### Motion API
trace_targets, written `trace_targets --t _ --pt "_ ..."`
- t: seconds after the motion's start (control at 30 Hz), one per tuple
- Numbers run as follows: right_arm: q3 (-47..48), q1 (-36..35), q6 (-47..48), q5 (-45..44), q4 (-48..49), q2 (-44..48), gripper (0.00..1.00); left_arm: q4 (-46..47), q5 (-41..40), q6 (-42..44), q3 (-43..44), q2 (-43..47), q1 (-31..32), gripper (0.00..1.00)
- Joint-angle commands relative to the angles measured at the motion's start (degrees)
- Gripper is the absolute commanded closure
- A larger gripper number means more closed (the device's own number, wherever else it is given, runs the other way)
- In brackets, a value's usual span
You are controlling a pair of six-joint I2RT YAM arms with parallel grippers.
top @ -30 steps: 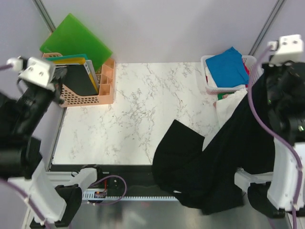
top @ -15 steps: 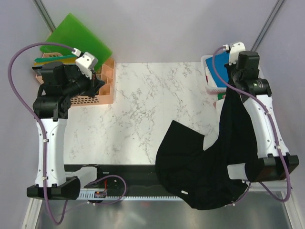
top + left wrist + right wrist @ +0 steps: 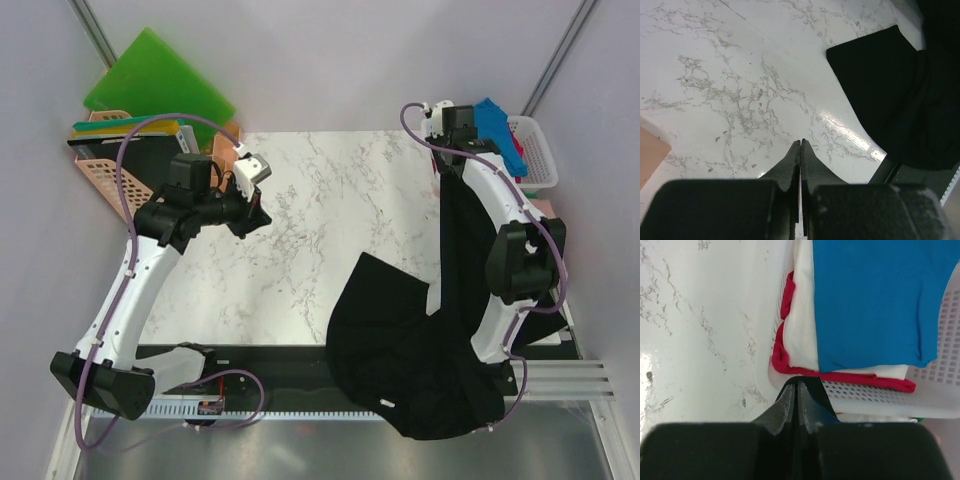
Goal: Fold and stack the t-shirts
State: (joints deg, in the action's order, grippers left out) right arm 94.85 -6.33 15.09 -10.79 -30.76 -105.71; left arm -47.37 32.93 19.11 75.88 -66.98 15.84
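Note:
A large black t-shirt (image 3: 400, 340) hangs from my right gripper (image 3: 447, 158) at the table's far right. It trails down to the front edge and spills over it, its white label (image 3: 385, 403) showing. In the right wrist view the right gripper (image 3: 796, 385) is shut on a fold of the black t-shirt (image 3: 827, 396). Just beyond lie a blue t-shirt (image 3: 875, 300), a white one (image 3: 802, 325) and a red-pink one (image 3: 785, 360). My left gripper (image 3: 255, 213) hovers over the table's left half, shut and holding nothing (image 3: 801, 141). The black t-shirt (image 3: 890, 75) lies to its right.
A white perforated basket (image 3: 535, 150) at the far right corner holds the folded shirts. An orange file rack (image 3: 100, 170) and green boards (image 3: 150, 80) stand at the far left. Bare marble table (image 3: 300, 250) lies between the arms.
Both arms have swung down over the table. The left gripper moved from the rack towards the table's middle. The right gripper carried the black t-shirt's upper edge left, beside the basket.

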Motion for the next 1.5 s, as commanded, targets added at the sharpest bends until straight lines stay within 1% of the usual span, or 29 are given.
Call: trace_targets --t 0.0,0.03,0.07,0.13,0.17,0.2,0.23,0.27,0.33,0.37,0.43,0.47,0.5,0.53,0.63,0.7,0.73,0.83,0.93,1.07,1.1,1.17,1.2,1.23,1.27,1.3,1.37,1.4,1.47 --pt "6.92 -0.70 -1.73 -3.96 5.19 -2.12 0.88 2.73 -0.32 0.13 0.33 1.24 0.07 0.98" --pt "7.63 -0.70 -1.91 -4.68 5.10 -3.09 0.73 2.73 0.11 0.13 0.24 1.50 0.42 0.98" --pt "7.72 -0.70 -1.82 -5.03 5.27 -2.84 0.50 2.73 0.12 0.40 -0.11 1.68 0.60 0.98" --pt "6.23 -0.62 -2.26 -5.56 6.68 0.58 0.39 2.73 -0.84 0.75 -0.55 2.20 0.95 0.95" --pt "3.96 -0.70 -2.00 -5.74 8.25 2.33 0.31 2.73 -1.11 1.18 -1.16 2.38 1.04 0.91" --pt "2.98 -0.70 -1.91 -6.26 8.70 4.09 0.27 2.73 -1.37 1.45 -1.60 2.64 1.21 0.86" --pt "2.37 -0.62 -1.73 -8.87 8.79 7.50 0.24 2.73 -1.55 1.54 -2.04 2.64 1.48 0.79" --pt "1.58 -0.62 -1.30 -10.12 8.62 8.93 0.19 2.73 -1.46 1.89 -3.01 2.82 1.65 0.62" --pt "0.96 -0.61 1.42 -14.76 7.57 12.45 0.15 2.81 -0.68 1.98 -3.98 2.91 2.53 0.48" --pt "0.43 -0.53 2.21 -15.92 6.34 13.59 0.14 2.73 -0.41 2.15 -4.76 2.91 2.97 0.37" --pt "-2.54 0.79 3.36 -16.63 5.45 17.10 0.12 1.85 3.08 2.59 -5.21 3.08 4.37 0.31" --pt "-4.30 1.40 3.71 -15.85 5.71 18.60 0.12 0.80 5.37 3.03 -4.69 2.30 5.16 0.25" --pt "-6.15 2.71 3.89 -15.58 6.06 21.05 0.12 -0.77 8.35 3.56 -4.08 1.42 6.13 0.23" --pt "-9.99 3.07 4.50 -15.93 6.59 22.20 0.11 -4.70 14.65 3.82 -2.50 0.20 8.75 0.20" --pt "-16.94 3.78 5.21 -16.98 8.79 24.94 0.11 -9.74 24.61 6.28 -0.30 -6.21 13.76 0.16" --pt "-19.78 3.78 5.04 -16.81 9.93 25.64 0.11 -10.02 24.21 7.86 0.58 -10.95 16.67 0.14" --pt "-21.62 3.78 4.69 -16.72 10.02 25.73 0.11 -9.84 21.59 7.96 2.33 -12.81 19.82 0.13" --pt "-24.70 3.69 3.63 -16.72 10.98 25.56 0.10 -9.49 21.56 7.78 7.50 -20.80 26.06 0.01" --pt "-25.50 3.87 3.19 -17.51 11.25 24.77 0.10 -9.49 23.06 8.22 13.57 -27.21 33.01 0.00" --pt "-26.12 3.78 2.75 -17.43 11.16 25.20 0.10 -6.60 15.87 7.26 19.56 -30.93 42.77 0.00" --pt "-26.29 3.87 2.66 -17.43 11.25 25.55 0.10 -3.37 11.07 6.30 20.01 -31.36 46.44 0.00" --pt "-26.91 3.87 2.49 -17.34 11.16 26.43 0.11 1.47 3.41 2.60 19.57 -31.98 50.15 0.00" --pt "-27.26 3.87 2.49 -17.08 11.25 26.69 0.10 4.80 -5.85 2.51 19.40 -32.16 54.00 0.00" --pt "-28.04 3.87 2.49 -16.99 11.34 26.96 0.10 7.36 -12.47 1.90 18.00 -32.42 56.13 0.00" --pt "-28.92 3.87 2.66 -16.90 11.51 27.22 0.11 14.17 -25.07 1.46 15.21 -32.42 60.06 0.00" --pt "-29.28 3.87 2.66 -16.90 11.60 27.31 0.10 15.72 -27.98 1.45 15.18 -32.77 61.32 0.00" --pt "-29.89 3.87 2.75 -16.81 11.95 26.96 0.10 16.87 -27.93 -0.12 16.05 -34.44 62.38 0.00" --pt "-30.07 3.87 2.75 -16.81 12.04 26.79 0.10 16.70 -23.39 -0.91 17.28 -36.71 62.47 0.00" --pt "-30.34 3.87 2.14 -16.29 11.96 26.43 0.10 16.79 -19.32 -1.10 20.18 -38.74 62.47 0.00"
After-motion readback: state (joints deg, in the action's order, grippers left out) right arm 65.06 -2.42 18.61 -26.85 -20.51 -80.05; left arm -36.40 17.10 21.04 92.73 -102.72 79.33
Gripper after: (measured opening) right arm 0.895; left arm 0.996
